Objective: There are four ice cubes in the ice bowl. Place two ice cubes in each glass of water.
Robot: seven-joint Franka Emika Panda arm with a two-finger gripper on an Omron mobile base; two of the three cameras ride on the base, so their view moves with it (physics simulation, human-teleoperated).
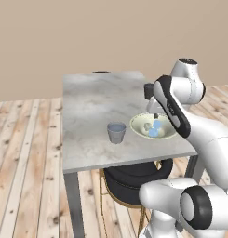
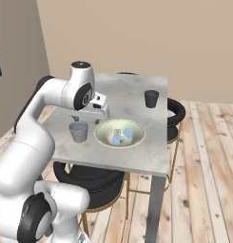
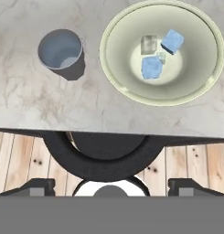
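Note:
The ice bowl (image 3: 114,27), wide and cream-green, sits on the marble table with several ice cubes (image 3: 152,67) in its middle, two clearly blue and the others pale and see-through. One glass of water (image 3: 61,49) stands just left of the bowl; it also shows in the left base view (image 1: 116,132) and the right base view (image 2: 79,131). The other glass of water (image 2: 151,98) stands farther back near the table's right edge. My gripper (image 3: 111,187) hovers open above the table's near edge, between the nearer glass and the bowl (image 2: 120,133), with nothing between its fingers.
The grey marble table (image 1: 92,102) has bare surface behind the glass and bowl. A black round chair (image 3: 102,160) is tucked under the near edge. Another dark chair (image 2: 177,110) sits at the right side. Wooden floor surrounds the table.

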